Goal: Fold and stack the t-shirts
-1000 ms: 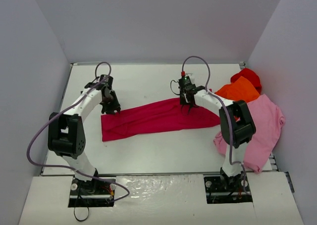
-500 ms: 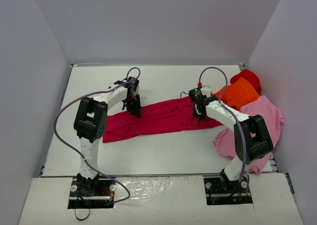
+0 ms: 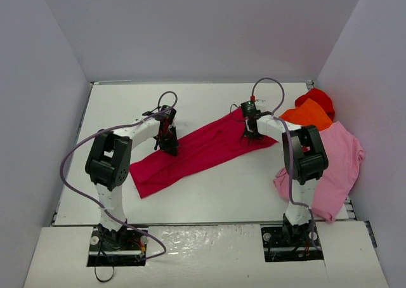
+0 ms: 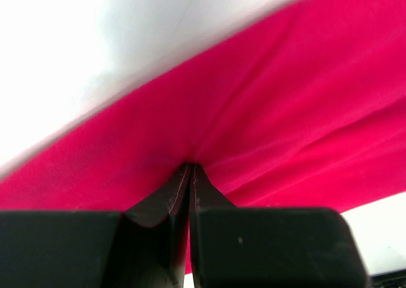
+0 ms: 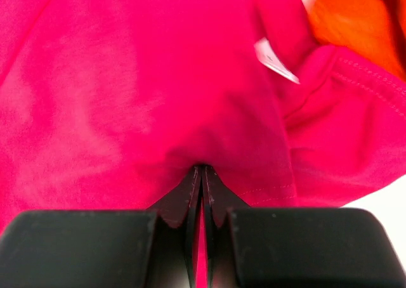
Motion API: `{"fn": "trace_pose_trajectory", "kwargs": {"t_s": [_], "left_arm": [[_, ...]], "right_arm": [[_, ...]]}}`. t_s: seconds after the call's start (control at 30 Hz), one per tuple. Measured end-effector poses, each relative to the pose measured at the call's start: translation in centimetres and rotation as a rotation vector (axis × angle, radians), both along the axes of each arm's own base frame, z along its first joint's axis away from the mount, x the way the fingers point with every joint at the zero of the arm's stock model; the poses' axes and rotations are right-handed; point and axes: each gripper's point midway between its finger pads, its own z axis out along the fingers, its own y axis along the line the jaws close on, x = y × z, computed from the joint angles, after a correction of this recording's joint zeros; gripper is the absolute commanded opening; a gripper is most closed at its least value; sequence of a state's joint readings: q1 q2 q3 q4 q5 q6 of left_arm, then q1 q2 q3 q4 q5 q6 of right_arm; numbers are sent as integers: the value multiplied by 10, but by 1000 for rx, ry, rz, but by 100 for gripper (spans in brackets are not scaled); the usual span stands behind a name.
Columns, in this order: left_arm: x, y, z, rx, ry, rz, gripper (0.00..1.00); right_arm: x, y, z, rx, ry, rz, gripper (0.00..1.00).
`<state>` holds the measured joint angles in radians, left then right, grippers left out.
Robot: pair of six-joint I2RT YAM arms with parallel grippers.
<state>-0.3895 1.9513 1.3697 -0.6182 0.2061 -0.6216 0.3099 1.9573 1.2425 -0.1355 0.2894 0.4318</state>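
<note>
Top view: we list one crimson shirt (image 3: 196, 151), lying as a long slanted band across the middle of the tabletop (image 3: 190, 104), already folded lengthwise. The left fingers (image 3: 169, 147) are down on its far edge toward the lower end, and the right fingers (image 3: 248, 134) are on its upper end. An orange shirt (image 3: 307, 117), red shirt (image 3: 317, 98) and pink shirt (image 3: 336, 158) are heaped at the right edge, the orange one just beside the crimson end. Left wrist view: the left fingers (image 4: 184, 188) are pressed together on a pinch of crimson cloth, with creases fanning from the tips and bare tabletop beyond the hem. Right wrist view: the right fingers (image 5: 195, 188) are likewise closed on a pinch near a stitched hem, with a white tag (image 5: 276, 61) just beyond and the orange shirt at the corner. Handling, as we judge it: keep the band on the tabletop, turn it further counter-clockwise with the right end going to the back, and steer the right end clear of the orange shirt.
</note>
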Motion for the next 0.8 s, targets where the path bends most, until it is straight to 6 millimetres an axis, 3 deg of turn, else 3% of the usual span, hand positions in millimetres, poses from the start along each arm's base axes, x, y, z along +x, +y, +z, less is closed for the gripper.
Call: {"fn": "trace_pose_trajectory", "kwargs": {"t_s": [0.37,0.53,0.67,0.8], "left_arm": [[-73,27,4,48,36,77,0],[-96,23,10,33,32,71,0],[-99,18,8,33,38,64,0],[-99,18,7,40,37,66,0]], "right_arm": [[114,73,5,179,-159,223,0],[160,131,8,357,-258,440,0],[175,167,9,478,-307,562,0],[170,178,10,488,-310,608,0]]}}
